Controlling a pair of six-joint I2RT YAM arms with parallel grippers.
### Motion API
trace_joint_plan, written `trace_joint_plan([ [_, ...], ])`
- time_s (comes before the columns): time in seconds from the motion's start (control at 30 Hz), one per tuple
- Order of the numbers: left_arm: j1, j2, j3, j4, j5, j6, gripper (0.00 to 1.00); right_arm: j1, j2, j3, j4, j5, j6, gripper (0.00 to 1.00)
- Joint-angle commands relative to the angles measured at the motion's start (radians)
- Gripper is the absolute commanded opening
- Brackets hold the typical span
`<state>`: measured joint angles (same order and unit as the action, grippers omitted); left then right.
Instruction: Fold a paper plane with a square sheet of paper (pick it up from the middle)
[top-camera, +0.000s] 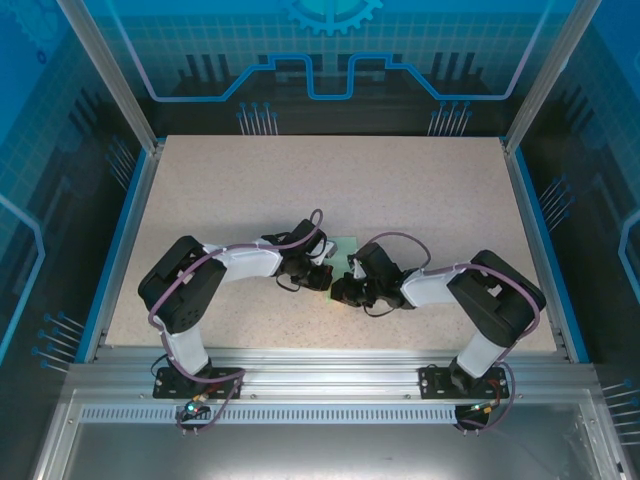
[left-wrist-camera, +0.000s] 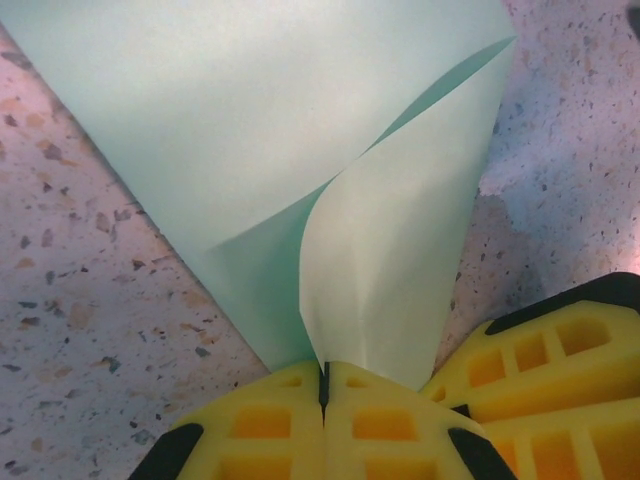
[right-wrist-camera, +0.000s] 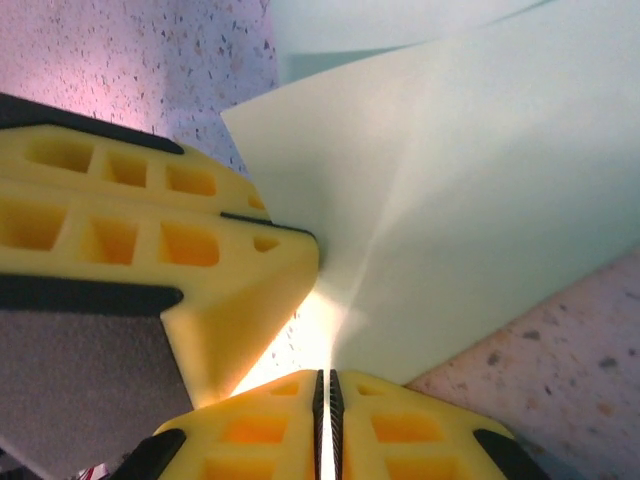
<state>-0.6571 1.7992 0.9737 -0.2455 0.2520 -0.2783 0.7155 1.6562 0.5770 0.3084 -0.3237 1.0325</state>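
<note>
The square sheet of paper (top-camera: 345, 245) is pale mint green and lies on the table between the two arms. In the left wrist view, one corner of the paper (left-wrist-camera: 250, 130) is lifted and curled over as a flap. My left gripper (left-wrist-camera: 323, 385) is shut on the flap's lower edge. My right gripper (right-wrist-camera: 328, 378) sits at the same flap's tip with its jaws almost together, and a thin lit slit shows between them. I cannot tell whether paper is caught in it. The two grippers (top-camera: 325, 272) (top-camera: 345, 280) nearly touch. No paper plane shape is formed.
The speckled beige table (top-camera: 250, 190) has a blue border and metal rails at its edges. The right gripper's yellow fingers (left-wrist-camera: 560, 360) crowd the left wrist view. The left gripper's fingers (right-wrist-camera: 230, 260) press close to the paper in the right wrist view.
</note>
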Motion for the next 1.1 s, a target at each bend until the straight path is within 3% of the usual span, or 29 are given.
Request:
trace_joint_plan([
  [0.0, -0.001, 0.021, 0.010, -0.032, 0.000, 0.021, 0.04, 0.024, -0.043, -0.023, 0.009, 0.023, 0.013, 0.15],
  [0.67, 0.000, 0.019, 0.010, -0.031, 0.007, 0.015, 0.04, 0.068, 0.090, 0.009, 0.079, 0.022, 0.042, 0.14],
  [0.87, 0.000, 0.016, 0.011, -0.034, 0.007, 0.014, 0.04, 0.056, -0.066, 0.017, -0.110, 0.106, -0.010, 0.15],
  [1.07, -0.001, 0.012, 0.016, -0.036, 0.009, 0.013, 0.04, -0.074, -0.160, 0.018, -0.226, 0.135, -0.061, 0.16],
])
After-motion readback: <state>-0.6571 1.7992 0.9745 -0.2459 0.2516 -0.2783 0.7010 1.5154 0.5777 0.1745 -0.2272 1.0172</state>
